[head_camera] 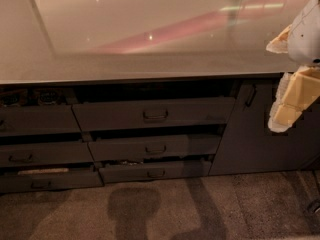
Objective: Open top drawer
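I see the top drawer (115, 115) centred just under the counter (150, 44), its handle (155, 115) untouched. My gripper (289, 104) hangs at far right, before the cabinet door (250, 134), well apart from it, spread open.

countertop (125, 59): grey, glossy | floor (250, 204): carpet, cabinet (250, 144) standing on it | tool (292, 101): far right, by counter edge
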`<state>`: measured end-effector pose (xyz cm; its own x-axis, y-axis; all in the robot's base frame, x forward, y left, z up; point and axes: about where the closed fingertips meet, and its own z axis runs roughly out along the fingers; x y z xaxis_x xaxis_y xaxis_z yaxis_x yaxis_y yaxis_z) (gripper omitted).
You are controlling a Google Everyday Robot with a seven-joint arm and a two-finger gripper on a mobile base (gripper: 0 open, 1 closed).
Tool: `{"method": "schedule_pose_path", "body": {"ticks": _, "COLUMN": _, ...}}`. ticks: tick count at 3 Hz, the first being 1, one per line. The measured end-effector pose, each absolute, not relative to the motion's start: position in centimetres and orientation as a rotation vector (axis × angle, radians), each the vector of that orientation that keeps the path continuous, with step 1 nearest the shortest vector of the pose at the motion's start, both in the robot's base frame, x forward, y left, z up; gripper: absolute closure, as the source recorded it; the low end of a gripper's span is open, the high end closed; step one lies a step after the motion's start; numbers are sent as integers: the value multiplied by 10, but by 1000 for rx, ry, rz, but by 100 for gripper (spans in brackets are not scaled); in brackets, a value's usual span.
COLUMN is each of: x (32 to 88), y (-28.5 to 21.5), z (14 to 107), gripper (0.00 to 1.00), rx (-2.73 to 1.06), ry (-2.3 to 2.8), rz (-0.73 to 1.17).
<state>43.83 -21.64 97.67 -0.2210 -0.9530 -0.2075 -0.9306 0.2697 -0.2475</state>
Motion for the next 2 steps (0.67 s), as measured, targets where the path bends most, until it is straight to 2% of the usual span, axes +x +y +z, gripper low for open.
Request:
{"method": "schedule_pose_path", "body": {"ticks": 1, "x": 439, "y": -216, "z": 977, "gripper": 0, "rx": -1723, "ry": 2229, "rz": -97}}
{"method": "schedule_pose_path", "body": {"ticks": 2, "x": 440, "y": -215, "z": 977, "gripper": 0, "rx": -1725, "ry": 2197, "rz": -3}}
